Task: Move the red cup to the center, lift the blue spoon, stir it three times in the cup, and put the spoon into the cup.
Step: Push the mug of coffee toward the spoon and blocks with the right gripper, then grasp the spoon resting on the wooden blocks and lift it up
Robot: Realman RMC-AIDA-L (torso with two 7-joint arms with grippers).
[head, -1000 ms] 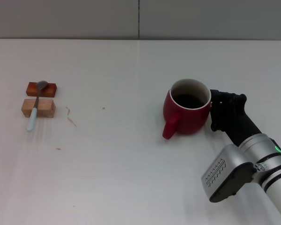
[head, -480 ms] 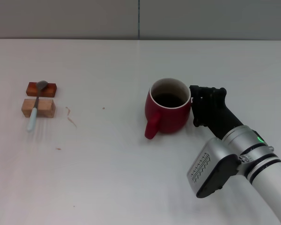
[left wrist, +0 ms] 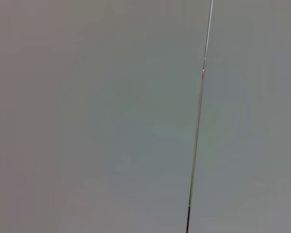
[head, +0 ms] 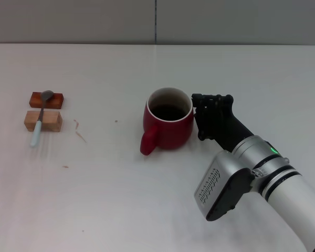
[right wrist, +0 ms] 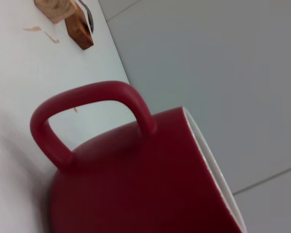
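red cup [head: 169, 126] slid leftward, right gripper [head: 206, 118] alongside

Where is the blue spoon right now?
In the head view the blue spoon lies far out on the robot's left of the table, across a red block and a tan block, well apart from the red cup.

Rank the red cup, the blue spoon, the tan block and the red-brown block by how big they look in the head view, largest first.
1. red cup, clearly the largest.
2. blue spoon, the longest of the rest, though slim.
3. tan block and red-brown block: these look about alike, so no ranking between them.
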